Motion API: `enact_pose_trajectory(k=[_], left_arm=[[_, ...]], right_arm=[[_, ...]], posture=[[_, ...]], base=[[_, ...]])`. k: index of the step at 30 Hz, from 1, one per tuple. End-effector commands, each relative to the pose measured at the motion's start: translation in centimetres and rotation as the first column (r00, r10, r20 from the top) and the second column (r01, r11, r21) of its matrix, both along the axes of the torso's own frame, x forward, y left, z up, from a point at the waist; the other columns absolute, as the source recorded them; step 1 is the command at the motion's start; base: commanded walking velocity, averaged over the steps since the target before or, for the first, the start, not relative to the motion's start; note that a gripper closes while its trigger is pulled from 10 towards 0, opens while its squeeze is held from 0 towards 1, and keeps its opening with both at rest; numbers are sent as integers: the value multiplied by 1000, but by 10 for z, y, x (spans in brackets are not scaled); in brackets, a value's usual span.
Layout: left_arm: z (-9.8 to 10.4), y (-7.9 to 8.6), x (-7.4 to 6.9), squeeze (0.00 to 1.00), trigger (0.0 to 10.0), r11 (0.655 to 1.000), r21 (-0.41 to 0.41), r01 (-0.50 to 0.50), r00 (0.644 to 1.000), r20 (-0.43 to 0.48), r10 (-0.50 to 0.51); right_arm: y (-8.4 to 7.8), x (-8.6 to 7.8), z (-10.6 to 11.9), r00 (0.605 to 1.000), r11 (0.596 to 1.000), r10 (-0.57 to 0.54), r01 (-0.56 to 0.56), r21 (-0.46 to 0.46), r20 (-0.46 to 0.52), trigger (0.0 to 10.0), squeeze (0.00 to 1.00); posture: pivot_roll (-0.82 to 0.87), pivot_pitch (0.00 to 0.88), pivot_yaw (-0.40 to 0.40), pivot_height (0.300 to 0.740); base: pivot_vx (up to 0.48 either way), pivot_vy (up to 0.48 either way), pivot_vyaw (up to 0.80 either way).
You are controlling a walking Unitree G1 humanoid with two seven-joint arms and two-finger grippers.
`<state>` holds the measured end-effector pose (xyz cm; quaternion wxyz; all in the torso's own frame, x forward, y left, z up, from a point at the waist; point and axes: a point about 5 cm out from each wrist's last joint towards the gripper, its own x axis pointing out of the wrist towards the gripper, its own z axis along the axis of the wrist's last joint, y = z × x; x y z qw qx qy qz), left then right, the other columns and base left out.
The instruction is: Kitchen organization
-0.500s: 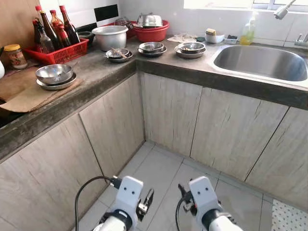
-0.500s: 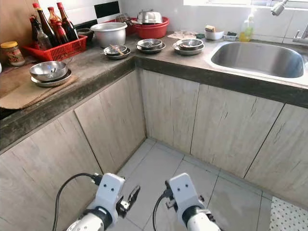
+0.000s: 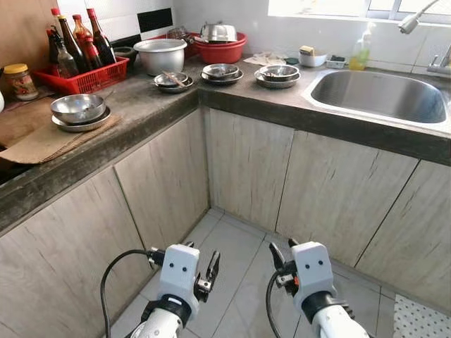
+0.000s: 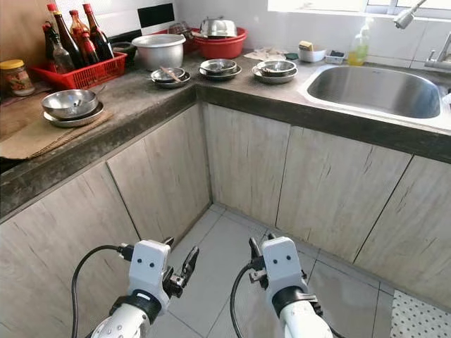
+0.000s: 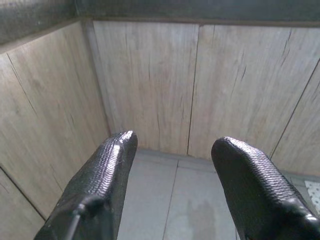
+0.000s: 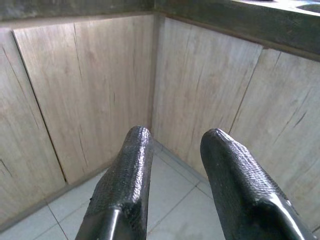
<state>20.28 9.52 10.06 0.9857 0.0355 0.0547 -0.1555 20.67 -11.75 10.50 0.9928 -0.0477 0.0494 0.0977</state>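
The kitchen's clutter sits on an L-shaped countertop [image 3: 151, 105] of rough, mottled grey stone above flat pale wood-grain cabinet doors [image 3: 250, 165]. Near the inner corner stand three low stacks of round steel dishes: one with utensils lying in it [image 3: 174, 80], a second [image 3: 221, 72] just beside it, and a third [image 3: 279, 72] nearer the sink. Behind them are a squat, matt metal pot [image 3: 161, 55] and a red plastic basin [image 3: 220, 48] holding a shiny domed lid. Along the left run, a red slotted plastic basket [image 3: 88, 76] carries tall dark glass bottles with red caps [image 3: 70, 42], a yellow-lidded jar [image 3: 20, 82] stands beside it, and a polished steel bowl on a plate [image 3: 78, 111] rests at the edge of a flat brown sheet of cardboard [image 3: 42, 144]. To the right, a brushed stainless sink [image 3: 384, 95] is sunk into the counter, with a yellowish bottle [image 3: 361, 49] and a small white dish with a sponge [image 3: 312, 55] on the ledge behind it. Below, over pale glossy floor tiles [image 3: 239, 271], both arms hang low before the cabinets: the left gripper [image 5: 172, 145] has its textured black fingers [image 5: 107, 167] spread apart on nothing, and the right gripper [image 6: 172, 137] likewise holds its knurled fingers [image 6: 127, 170] apart and empty.
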Motion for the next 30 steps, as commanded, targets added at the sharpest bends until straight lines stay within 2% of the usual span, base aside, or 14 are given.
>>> enact_pose_trajectory(k=[1, 21, 30], left_arm=[[5, -1, 0, 0, 10000, 1000, 2, 1, 1000, 23, -1], [3, -4, 0, 0, 10000, 1000, 12, 22, 999, 25, -22], [2, -5, 1, 0, 10000, 999, 17, 29, 999, 24, -30]], right_arm=[[-2, 1, 5, 1000, 999, -6, 5, 36, 21, 10000, 0], [-1, 4, 5, 1000, 999, -11, 10, 48, 26, 10000, 0], [2, 5, 4, 1000, 999, 3, -4, 39, 25, 10000, 0]], posture=[[97, 0, -17, 740], [101, 9, -15, 740], [100, 3, -16, 740]], base=[[0, 0, 0], [24, 0, 0], [277, 0, 0]])
